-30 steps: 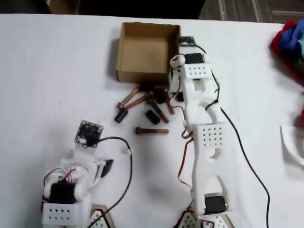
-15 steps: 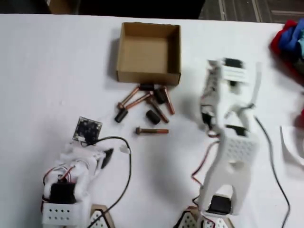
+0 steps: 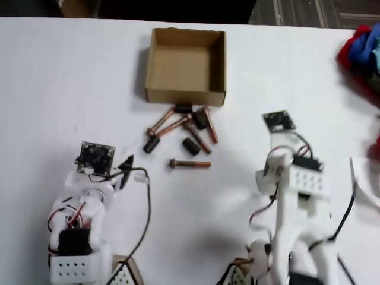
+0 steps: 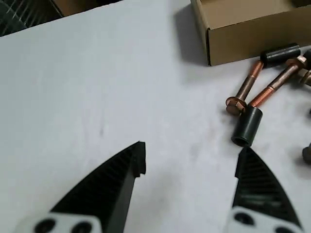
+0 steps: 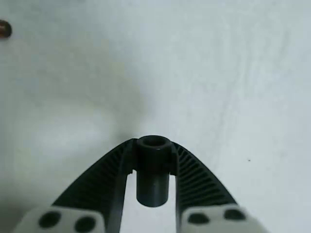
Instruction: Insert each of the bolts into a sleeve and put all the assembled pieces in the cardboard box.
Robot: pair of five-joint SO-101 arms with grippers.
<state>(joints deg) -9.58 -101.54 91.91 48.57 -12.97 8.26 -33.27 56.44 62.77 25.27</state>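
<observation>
White tabletop (image 3: 65, 77) spreads under both arms, with the open cardboard box (image 3: 186, 96) towards its far side. Just in front of the box lies a loose cluster of copper bolts (image 3: 175, 126) and black sleeves (image 3: 190, 145). A lone bolt (image 3: 190, 163) lies crosswise a little nearer the arms. At the near left the left arm (image 3: 77, 231) is folded low. Its left gripper (image 4: 192, 150) faces the cluster with its fingers spread wide and nothing between them. One fingertip is just beside an end sleeve (image 4: 247, 126), which touches the tip of a bolt. At the near right, well apart from the cluster, the right arm (image 3: 297, 202) is drawn back over bare table. The right gripper (image 5: 152, 144) has its fingers clamped on a held sleeve (image 5: 153, 179), whose open bore sits level with the fingertips.
</observation>
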